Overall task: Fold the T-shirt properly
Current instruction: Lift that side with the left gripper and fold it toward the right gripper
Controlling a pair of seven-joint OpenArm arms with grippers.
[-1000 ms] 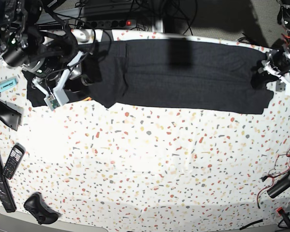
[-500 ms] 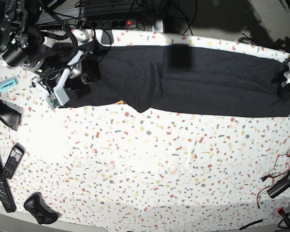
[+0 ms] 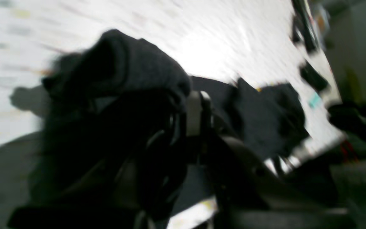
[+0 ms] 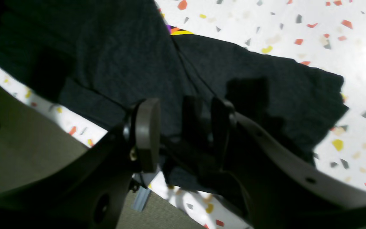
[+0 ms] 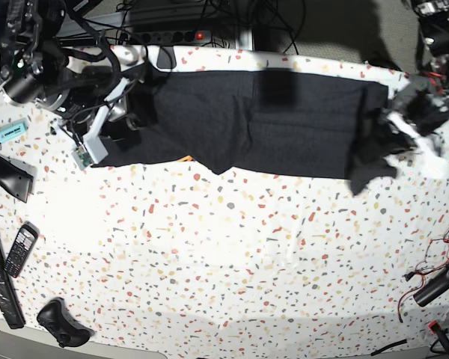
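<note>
The big black cloth T-shirt (image 5: 269,123) lies along the far edge of the white speckled table (image 5: 232,262). Half a second ago its right end lay flat and stretched out. Now that end is bunched up and pulled back toward the middle of the T-shirt. The left gripper (image 5: 404,127) pinches that bunch tight. The right gripper (image 4: 183,127) sits at the other end with its fingers apart over the cloth, same as before

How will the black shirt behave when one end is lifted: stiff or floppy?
Probably floppy: the T-shirt bunches and droops at the left tool. It likely drags rather than lifts whole, since the rest lies flat on the table. Probably light; a small pinch holds it.
</note>
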